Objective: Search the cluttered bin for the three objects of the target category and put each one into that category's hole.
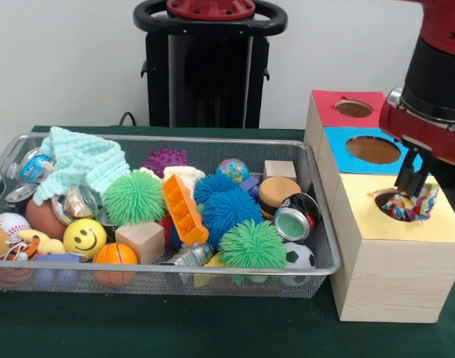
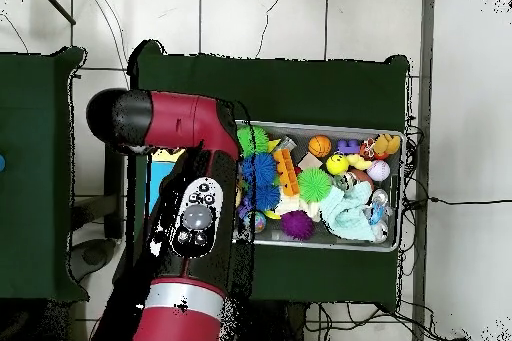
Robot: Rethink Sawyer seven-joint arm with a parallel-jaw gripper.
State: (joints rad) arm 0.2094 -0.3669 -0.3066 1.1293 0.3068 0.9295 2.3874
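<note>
A multicoloured patterned cloth or wrapper is seen clenched in the claw (image 1: 411, 184) at the mouth of the yellow hole (image 1: 397, 206), the nearest of 3 openings in the wooden sorting box (image 1: 384, 280) beside the wire bin (image 1: 317, 224). The item is already partly inside the rim, so the deposit step is judged to be in hand. A release over the hole is called for next, followed by a lift clear of the box and a return to the bin for any remaining item of the category; how many have already been dropped cannot be told.

3 coloured panels are counted on the box top: 1 red (image 1: 328, 112), 1 blue (image 1: 343, 149) and 1 yellow (image 1: 436, 224), each with 1 hole. In the bin, 2 green spiky balls (image 1: 134, 198) and 2 blue spiky balls (image 1: 227, 210) can be made out, with 1 purple spiky ball (image 1: 165, 159), 1 smiley ball (image 1: 84, 237), 1 small basketball (image 1: 114, 255), 1 soccer ball (image 1: 299, 257), 1 baseball (image 1: 8, 223), 2 wooden blocks (image 1: 145, 241), 1 orange tray (image 1: 184, 209) and 1 mint cloth (image 1: 82, 160). In the overhead view the box is partly hidden beneath the red arm (image 2: 195, 182).
</note>
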